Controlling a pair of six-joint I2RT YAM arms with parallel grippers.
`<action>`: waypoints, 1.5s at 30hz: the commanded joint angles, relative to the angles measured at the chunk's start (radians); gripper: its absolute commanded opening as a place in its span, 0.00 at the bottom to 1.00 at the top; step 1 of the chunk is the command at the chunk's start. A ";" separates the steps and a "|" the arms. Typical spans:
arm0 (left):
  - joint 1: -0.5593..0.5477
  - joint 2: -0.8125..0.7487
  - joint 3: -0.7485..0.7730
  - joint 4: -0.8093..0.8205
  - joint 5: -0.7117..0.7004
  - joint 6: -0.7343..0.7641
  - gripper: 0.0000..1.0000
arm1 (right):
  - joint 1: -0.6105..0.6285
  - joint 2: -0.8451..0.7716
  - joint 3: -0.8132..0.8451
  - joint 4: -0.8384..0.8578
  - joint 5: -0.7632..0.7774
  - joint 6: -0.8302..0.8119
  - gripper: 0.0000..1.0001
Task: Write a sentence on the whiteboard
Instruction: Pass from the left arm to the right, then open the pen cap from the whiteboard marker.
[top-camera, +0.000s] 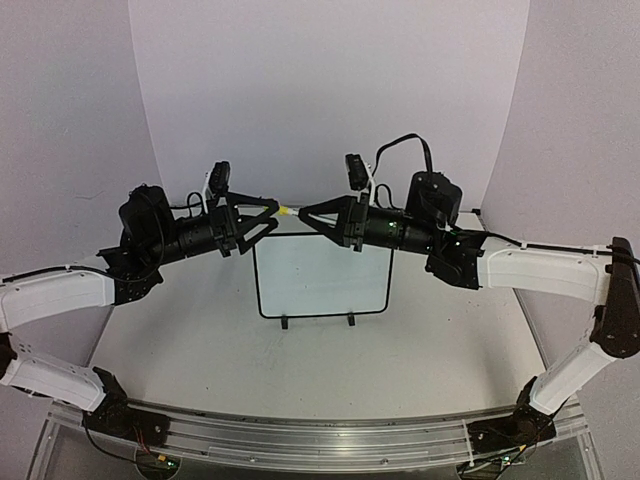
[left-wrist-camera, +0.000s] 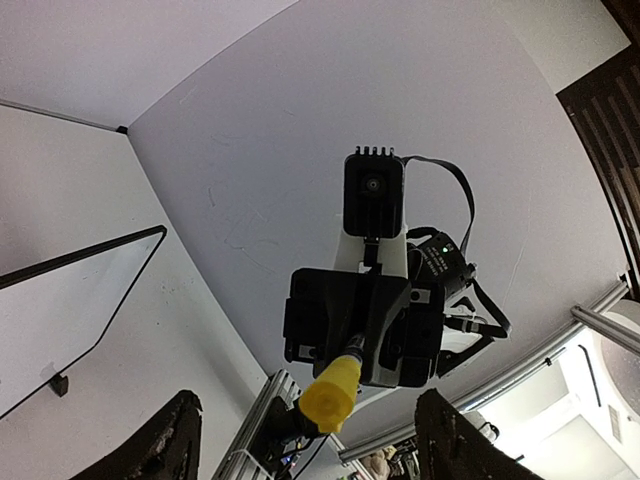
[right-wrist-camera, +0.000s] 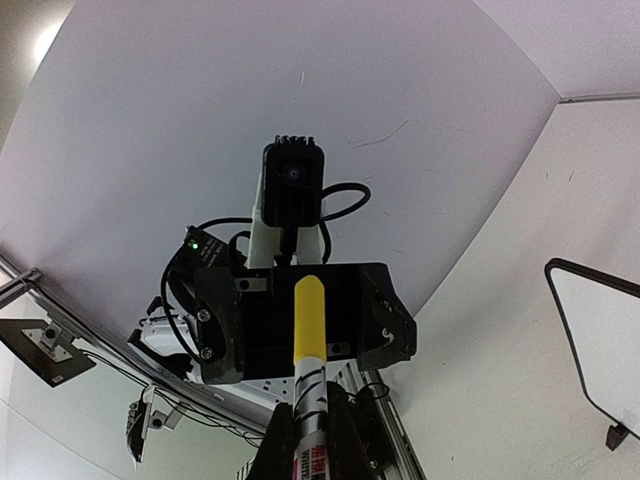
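The whiteboard (top-camera: 320, 275), white with a thin black frame and two small feet, stands at the table's middle; its edge also shows in the left wrist view as the whiteboard (left-wrist-camera: 60, 300) and in the right wrist view as the whiteboard (right-wrist-camera: 600, 330). The sentence does not show on its face. Above its top edge the arms meet tip to tip. My right gripper (top-camera: 303, 213) (right-wrist-camera: 312, 420) is shut on a marker's white barrel (right-wrist-camera: 314, 395), its yellow cap (top-camera: 288, 211) (right-wrist-camera: 308, 315) (left-wrist-camera: 330, 392) pointing at the left gripper. My left gripper (top-camera: 276, 213) (left-wrist-camera: 307, 400) is open, fingers (left-wrist-camera: 172, 440) wide on either side of the cap, not touching it.
A curved white backdrop (top-camera: 330, 90) rises behind the table. An aluminium rail (top-camera: 320, 435) with both arm bases runs along the near edge. The right arm's wrist camera and cable (top-camera: 400, 150) stick up above the board's right side.
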 joint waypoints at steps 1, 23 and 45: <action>0.000 0.029 0.062 0.050 0.001 0.001 0.71 | 0.008 -0.029 0.027 -0.056 -0.018 -0.056 0.00; 0.002 0.017 0.010 0.103 -0.043 -0.061 0.00 | 0.008 -0.078 -0.002 -0.096 0.029 -0.078 0.00; 0.212 -0.183 -0.048 -0.244 -0.112 0.013 0.00 | -0.039 -0.251 -0.077 -0.247 0.083 -0.160 0.00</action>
